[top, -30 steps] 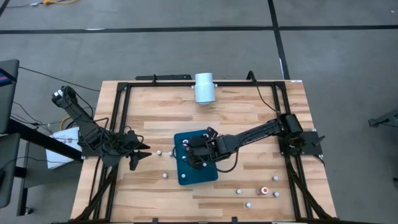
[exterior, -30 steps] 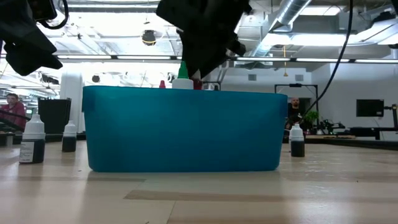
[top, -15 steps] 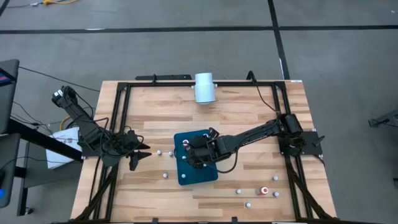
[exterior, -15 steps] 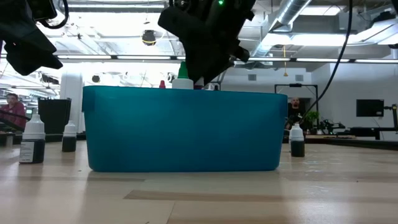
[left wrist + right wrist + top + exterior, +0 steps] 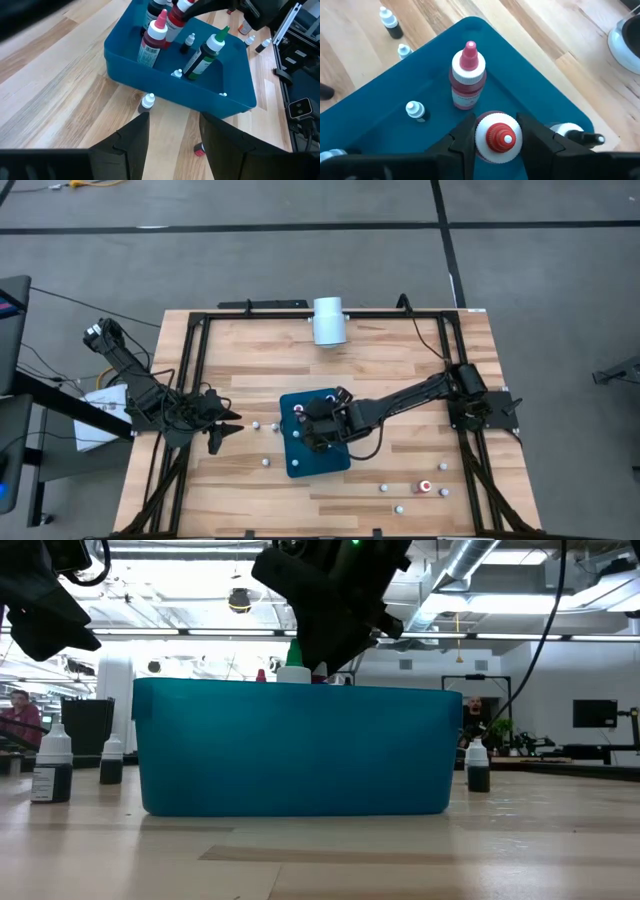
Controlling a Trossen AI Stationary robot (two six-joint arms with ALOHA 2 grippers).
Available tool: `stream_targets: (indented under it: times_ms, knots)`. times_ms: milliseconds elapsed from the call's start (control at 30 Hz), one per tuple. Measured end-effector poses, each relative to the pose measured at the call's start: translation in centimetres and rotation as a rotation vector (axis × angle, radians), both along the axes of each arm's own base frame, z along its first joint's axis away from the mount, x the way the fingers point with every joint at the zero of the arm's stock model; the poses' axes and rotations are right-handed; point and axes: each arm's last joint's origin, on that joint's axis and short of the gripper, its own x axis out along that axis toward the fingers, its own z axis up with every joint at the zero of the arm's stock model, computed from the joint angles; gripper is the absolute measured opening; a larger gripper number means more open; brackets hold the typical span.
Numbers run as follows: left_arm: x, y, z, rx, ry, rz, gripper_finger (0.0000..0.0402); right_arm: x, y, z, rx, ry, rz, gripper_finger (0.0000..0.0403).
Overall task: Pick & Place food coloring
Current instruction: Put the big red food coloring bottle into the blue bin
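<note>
the right end effector (image 5: 497,142) hangs over the teal tray (image 5: 296,462), its fingers closed around a red-capped food coloring bottle (image 5: 498,137) held upright, long axis vertical, cap toward the wrist camera. judged from this, the tray floor lies straight below the bottle, so the coming move is a short drop and release.

in the tray the left wrist view shows about six bottles: a pink-capped one (image 5: 152,40), a green-capped one (image 5: 206,51), the held red one and three small whitish ones.

outside the tray, about eight lie on the table (image 5: 400,360): three beside its left wall, five beyond its right wall, one red-topped (image 5: 425,486).

the left end effector (image 5: 222,428) waits left of the tray, fingers apart, empty.
</note>
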Motion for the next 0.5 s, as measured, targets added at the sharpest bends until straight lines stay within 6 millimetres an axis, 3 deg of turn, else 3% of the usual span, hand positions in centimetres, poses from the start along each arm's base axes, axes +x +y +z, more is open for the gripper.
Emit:
stream_targets:
  times_ms: [167,500]
  knots:
    - [0.1,-0.1,0.1,-0.001,-0.011,-0.009,0.0165,0.3,-0.1,-1.9,-0.002,0.044,-0.002,0.0113]
    - [0.1,-0.1,0.1,-0.006,0.001,-0.028,0.0165,0.5,-0.3,-2.2,-0.010,0.042,-0.017,0.0116]
